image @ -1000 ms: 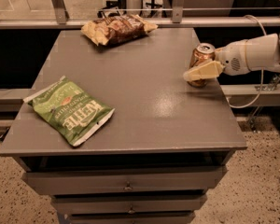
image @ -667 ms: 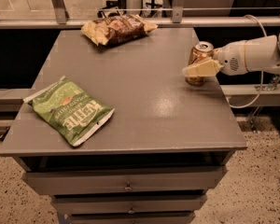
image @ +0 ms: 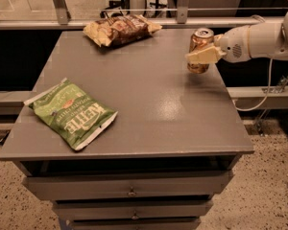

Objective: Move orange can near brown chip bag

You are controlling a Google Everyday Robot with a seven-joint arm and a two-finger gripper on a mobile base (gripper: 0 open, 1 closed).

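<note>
The orange can (image: 200, 41) is upright near the table's right edge, lifted a little off the surface. My gripper (image: 201, 56) reaches in from the right on a white arm and is shut on the can's middle. The brown chip bag (image: 121, 28), dark brown with pale yellow ends, lies at the back of the table, left of the can and well apart from it.
A green Kettle chip bag (image: 70, 113) lies at the front left of the grey table (image: 158, 104). Drawers sit below the tabletop. A metal rail runs behind the table. A cable hangs from the arm on the right.
The gripper has carried the can up and toward the back of the table, closer to the brown chip bag.
</note>
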